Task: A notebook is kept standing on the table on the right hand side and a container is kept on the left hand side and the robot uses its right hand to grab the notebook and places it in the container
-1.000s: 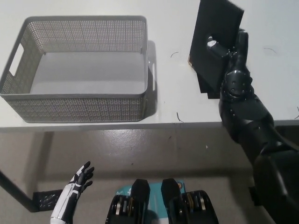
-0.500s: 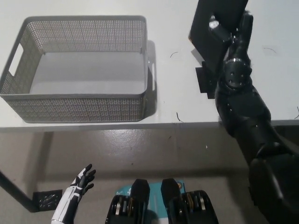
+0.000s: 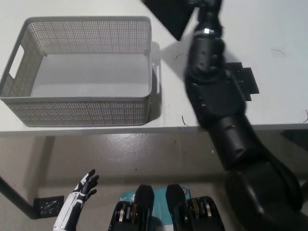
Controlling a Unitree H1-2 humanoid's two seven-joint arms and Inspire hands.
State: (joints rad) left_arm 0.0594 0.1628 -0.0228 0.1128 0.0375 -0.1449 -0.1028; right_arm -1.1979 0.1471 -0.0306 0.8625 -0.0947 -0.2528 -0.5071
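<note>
The black notebook is lifted off the table and tilted, at the top of the head view, just right of the container's far right corner. My black right hand is shut on it, partly cut off by the picture's top edge. The black arm stretches up from the bottom right across the table edge. The grey mesh container stands on the left of the white table, with nothing inside. My white left hand rests low at the lower left, below the table, fingers apart.
A small black stand lies on the table right of my arm. Thin dark marks dot the tabletop. The table's front edge runs across the middle; grey floor lies below it.
My right arm has lifted the notebook and swung it left toward the container. The black stand it stood on is uncovered. The left hand is still.
</note>
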